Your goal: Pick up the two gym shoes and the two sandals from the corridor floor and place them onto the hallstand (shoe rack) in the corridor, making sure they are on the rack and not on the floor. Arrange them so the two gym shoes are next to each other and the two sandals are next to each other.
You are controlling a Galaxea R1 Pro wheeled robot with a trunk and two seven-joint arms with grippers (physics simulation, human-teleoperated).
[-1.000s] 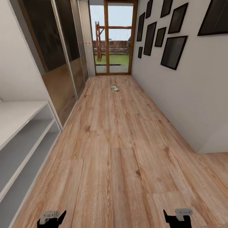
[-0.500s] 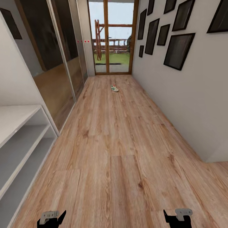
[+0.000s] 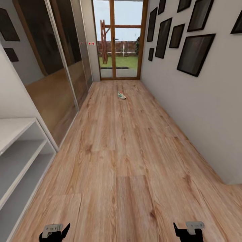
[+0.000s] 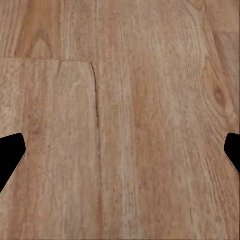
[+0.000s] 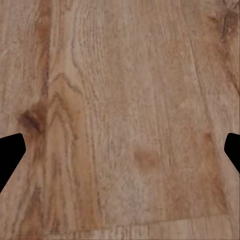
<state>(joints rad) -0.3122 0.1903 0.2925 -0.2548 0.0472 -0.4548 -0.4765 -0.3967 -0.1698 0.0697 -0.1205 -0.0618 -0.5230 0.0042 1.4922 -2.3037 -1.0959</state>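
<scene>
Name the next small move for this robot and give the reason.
Probably keep rolling forward down the corridor floor toward the gym shoe lying far ahead near the glass door. Both grippers, left and right, are open and empty over bare planks, too far away to reach it.

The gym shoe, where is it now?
In the head view, one gym shoe lies on the wooden floor far down the corridor, near the glass door, about midway between the side walls.
</scene>
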